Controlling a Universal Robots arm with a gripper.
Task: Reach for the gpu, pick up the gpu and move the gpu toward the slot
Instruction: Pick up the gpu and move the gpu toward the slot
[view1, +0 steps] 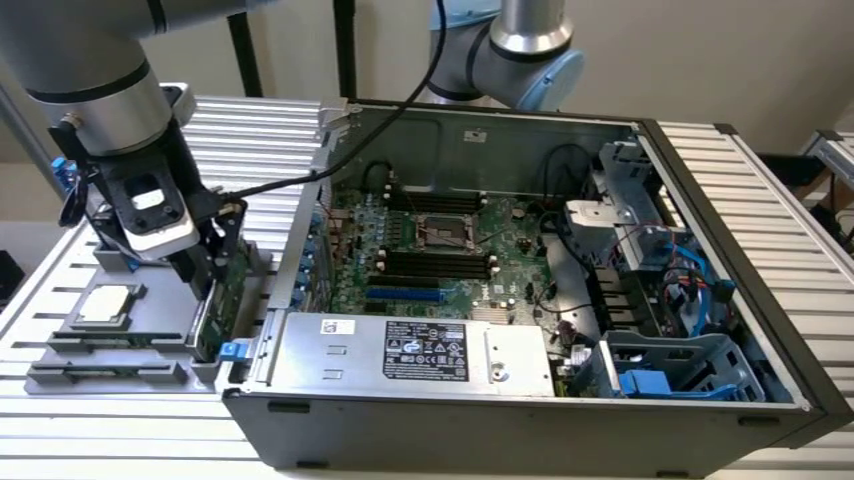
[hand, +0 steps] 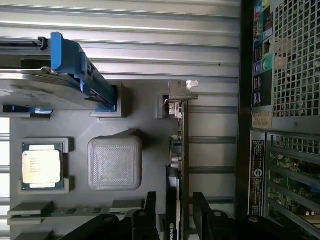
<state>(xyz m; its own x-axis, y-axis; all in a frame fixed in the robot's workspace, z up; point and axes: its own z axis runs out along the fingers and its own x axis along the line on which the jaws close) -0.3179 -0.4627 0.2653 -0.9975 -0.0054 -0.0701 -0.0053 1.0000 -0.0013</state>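
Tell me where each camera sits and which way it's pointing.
Exterior view: high above, looking down on the open computer case and gray tray; the arm shows.
Wrist view: on the wrist, looking down past the claw straddling the gpu.
Shared: gpu, tray, chip.

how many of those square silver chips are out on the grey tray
1. The chip lies in its pocket on the grey tray, beside the ribbed square pad, apart from the gpu. Another could be hidden under the arm.
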